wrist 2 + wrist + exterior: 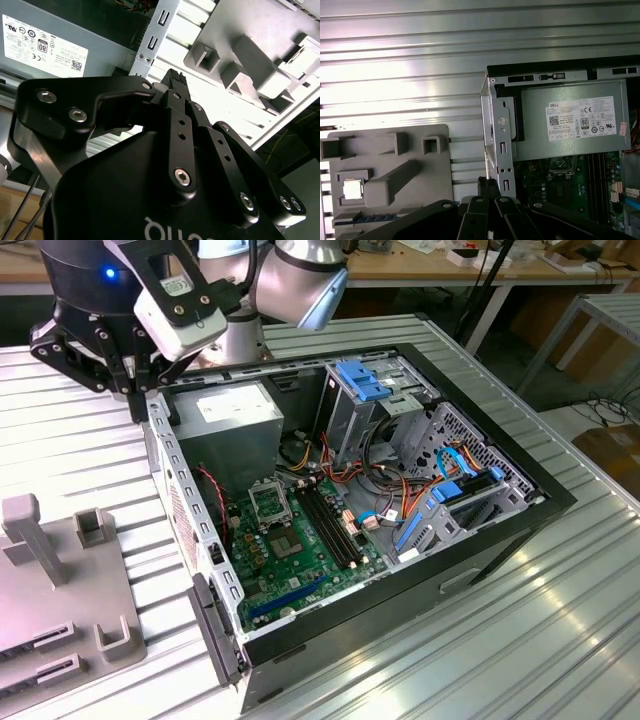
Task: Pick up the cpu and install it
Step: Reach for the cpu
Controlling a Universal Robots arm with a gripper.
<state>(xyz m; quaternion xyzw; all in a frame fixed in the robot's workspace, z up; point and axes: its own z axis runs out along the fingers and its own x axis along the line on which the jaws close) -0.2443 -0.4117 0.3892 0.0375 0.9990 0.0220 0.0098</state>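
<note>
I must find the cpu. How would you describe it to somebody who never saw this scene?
In the first wrist view, start at the open computer case; beside it lies a grey tray. The cpu sits in a square recess of it: a small flat silver square, while its neighbours are dull grey blocks.

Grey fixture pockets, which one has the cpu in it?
The pocket beside the long raised bar, on the side of the grey fixture away from the computer case: it alone holds the silver-grey cpu; the other square pockets are empty.
</note>
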